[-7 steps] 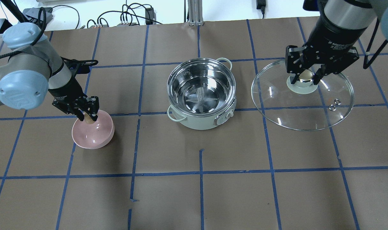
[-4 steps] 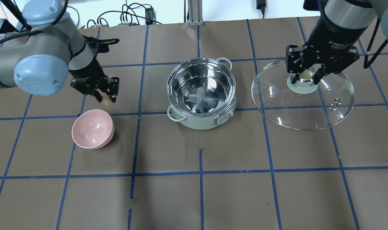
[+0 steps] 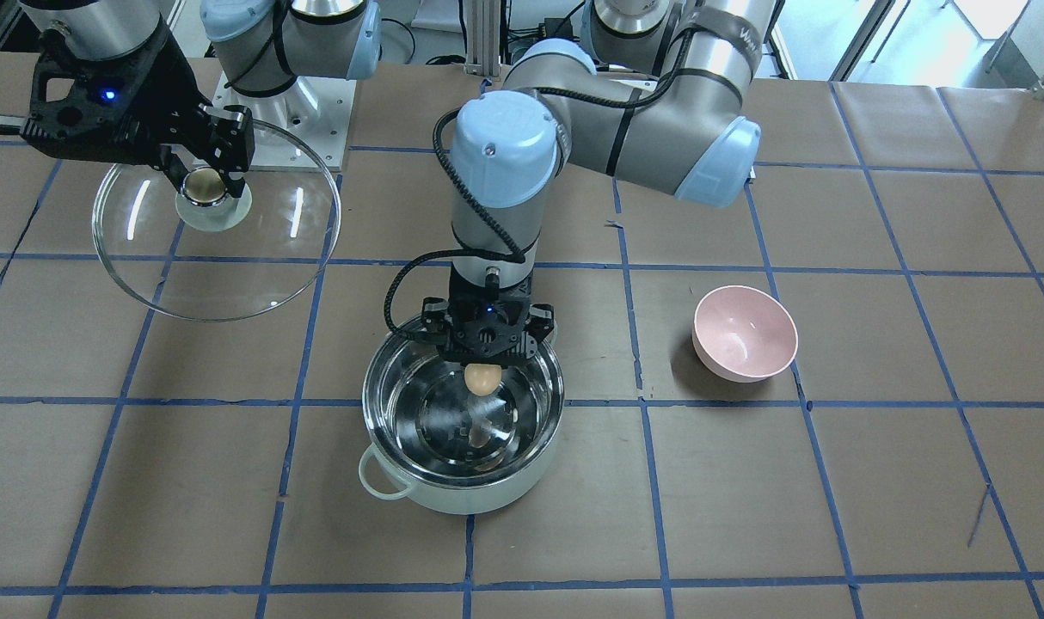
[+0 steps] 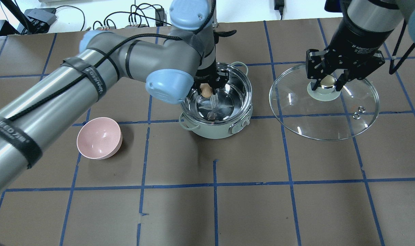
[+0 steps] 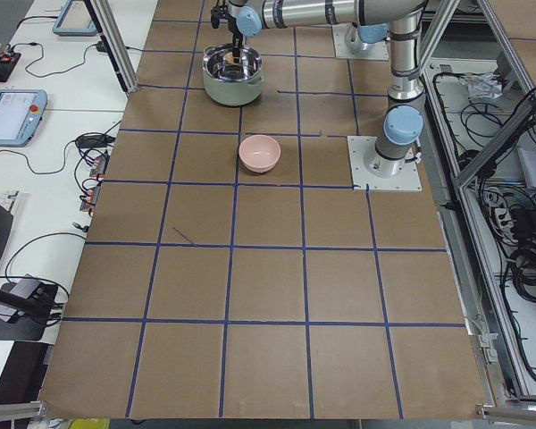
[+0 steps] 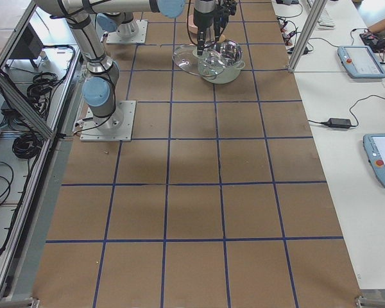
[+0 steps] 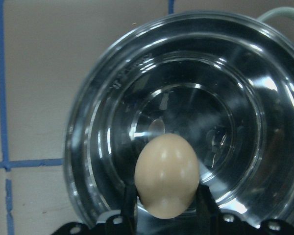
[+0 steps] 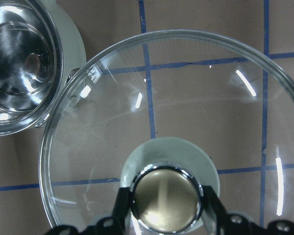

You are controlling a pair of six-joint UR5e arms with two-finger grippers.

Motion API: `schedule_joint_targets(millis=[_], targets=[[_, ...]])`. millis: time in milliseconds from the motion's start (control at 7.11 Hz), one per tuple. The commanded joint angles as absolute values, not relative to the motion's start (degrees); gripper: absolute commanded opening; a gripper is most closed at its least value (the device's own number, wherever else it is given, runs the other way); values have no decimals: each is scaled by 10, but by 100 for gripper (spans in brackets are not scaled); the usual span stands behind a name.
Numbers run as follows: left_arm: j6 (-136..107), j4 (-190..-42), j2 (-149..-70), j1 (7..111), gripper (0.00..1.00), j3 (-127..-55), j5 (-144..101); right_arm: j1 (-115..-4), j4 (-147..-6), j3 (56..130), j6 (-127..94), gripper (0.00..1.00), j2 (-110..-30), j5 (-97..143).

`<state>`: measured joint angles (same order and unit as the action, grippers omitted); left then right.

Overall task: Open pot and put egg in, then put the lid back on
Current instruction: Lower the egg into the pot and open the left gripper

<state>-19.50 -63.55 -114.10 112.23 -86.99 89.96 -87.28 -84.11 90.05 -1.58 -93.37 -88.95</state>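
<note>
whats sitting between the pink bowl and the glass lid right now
The pot stands between the pink bowl and the lid, with the left end effector holding the egg over its open mouth; the overhead view shows it.

Pink bowl (image 4: 99, 138) upright on brown table (image 4: 248, 212), blue tape grid (image 4: 215, 184), cables (image 4: 134, 21) beyond far edge

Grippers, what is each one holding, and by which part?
The left gripper holds the egg by its sides; the right gripper holds the lid by its knob.
</note>
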Motion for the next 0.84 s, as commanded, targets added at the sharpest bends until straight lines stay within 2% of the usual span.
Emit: schedule_joint_targets(millis=[0,141,281,704], targets=[[-193,-619,-1172,1132,13,-868,902,-873,-841,901,-17,24,-934,-889],[-192,-619,-1165,1132,89,-867,904,-873,-841,901,-16,24,-935,-890],[-172,-637,-1140,1129,98,-866,904,-873,-841,901,-16,24,-938,-890],[-66,-845,-974,1045,98,-884,904,-876,-842,905,-20,24,-939,-886]])
